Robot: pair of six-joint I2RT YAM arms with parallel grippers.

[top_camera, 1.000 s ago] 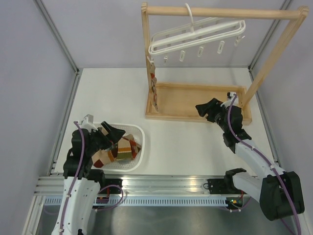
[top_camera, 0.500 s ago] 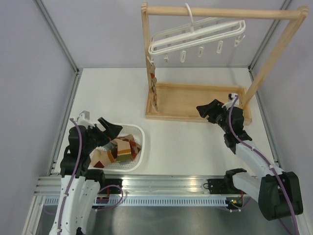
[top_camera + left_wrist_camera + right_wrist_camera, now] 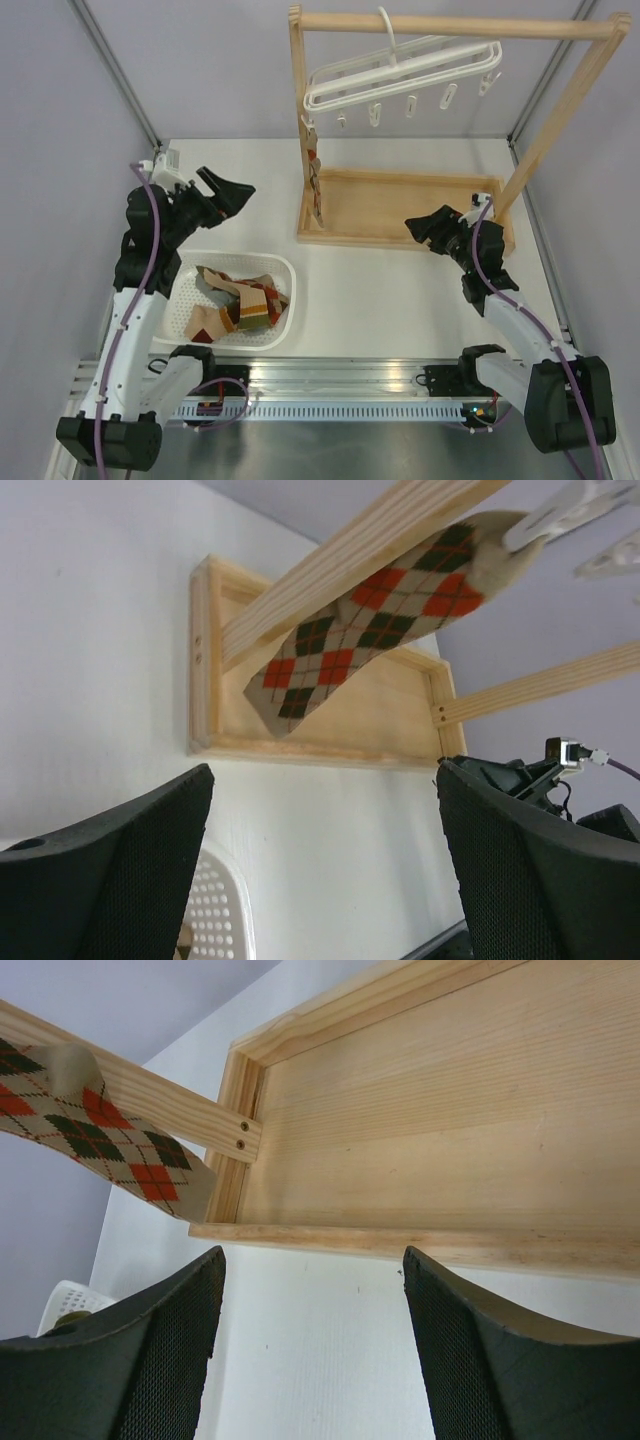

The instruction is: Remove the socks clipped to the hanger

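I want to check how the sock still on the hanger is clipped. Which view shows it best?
Left wrist: the argyle sock hangs face-on, the white clip pinching its top. Right wrist catches only part of it at the frame's edge; top external shows a thin edge-on strip.

We see that the left gripper (image 3: 230, 190) is no longer low over the white basket (image 3: 290, 292). It has risen and gone to the far side of the basket, above the table (image 3: 250, 150). Its jaws stand wide apart, hold nothing, and face the argyle sock (image 3: 316, 186). The socks (image 3: 243, 304) in the basket are now uncovered. The right gripper (image 3: 424, 228) has barely moved.
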